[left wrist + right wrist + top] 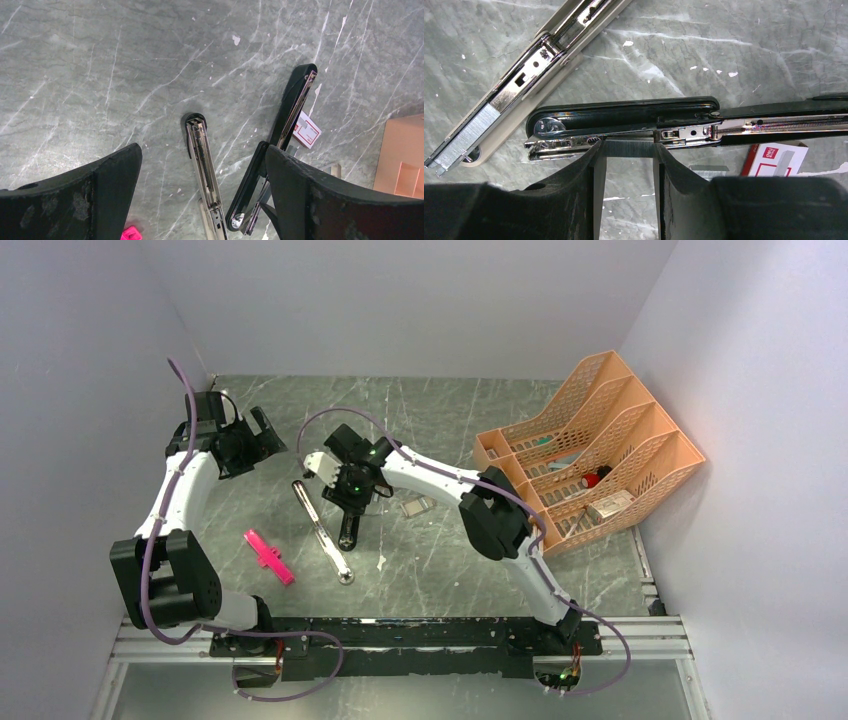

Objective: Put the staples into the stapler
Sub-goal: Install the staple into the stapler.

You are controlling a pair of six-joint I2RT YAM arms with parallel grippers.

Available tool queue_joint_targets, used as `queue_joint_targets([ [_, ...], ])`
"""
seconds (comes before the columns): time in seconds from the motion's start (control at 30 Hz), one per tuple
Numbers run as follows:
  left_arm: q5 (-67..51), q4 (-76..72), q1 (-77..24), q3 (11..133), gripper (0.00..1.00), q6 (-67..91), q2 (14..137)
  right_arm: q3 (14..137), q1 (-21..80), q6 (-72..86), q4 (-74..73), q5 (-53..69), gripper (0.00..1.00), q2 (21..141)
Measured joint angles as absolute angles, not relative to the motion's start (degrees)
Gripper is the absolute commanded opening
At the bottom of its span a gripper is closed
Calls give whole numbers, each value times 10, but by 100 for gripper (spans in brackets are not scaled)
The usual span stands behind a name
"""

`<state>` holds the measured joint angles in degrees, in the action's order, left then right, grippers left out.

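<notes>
Right hand (628,157): pinching staple strip (629,148) at black stapler (624,107) rail
Left hand (202,155): spread wide, empty, above worktop (100,75)

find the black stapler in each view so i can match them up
Top external: black stapler, left of centre.
Left wrist: right of centre, slanting.
Right wrist: across the middle.
Shared landmark: silver-grey stapler lying open beside it, in all three.

white-veined grey-green marble-look tabletop (440,410), boxed in by pale lilac-white walls (400,300) at back and both sides. silver aluminium rail (650,645) along near edge. orange perforated plastic file rack (640,420) far right. soft even light.
</notes>
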<state>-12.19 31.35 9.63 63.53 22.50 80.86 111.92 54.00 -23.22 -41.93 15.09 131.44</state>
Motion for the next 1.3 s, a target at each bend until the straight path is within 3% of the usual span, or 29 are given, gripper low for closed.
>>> queue_joint_targets([
  [0.6, -122, 314, 96, 635, 97, 225, 809, 1132, 541, -234, -430, 148, 13, 1321],
  [1.3, -123, 314, 96, 635, 97, 225, 809, 1065, 541, -230, -341, 187, 13, 1277],
])
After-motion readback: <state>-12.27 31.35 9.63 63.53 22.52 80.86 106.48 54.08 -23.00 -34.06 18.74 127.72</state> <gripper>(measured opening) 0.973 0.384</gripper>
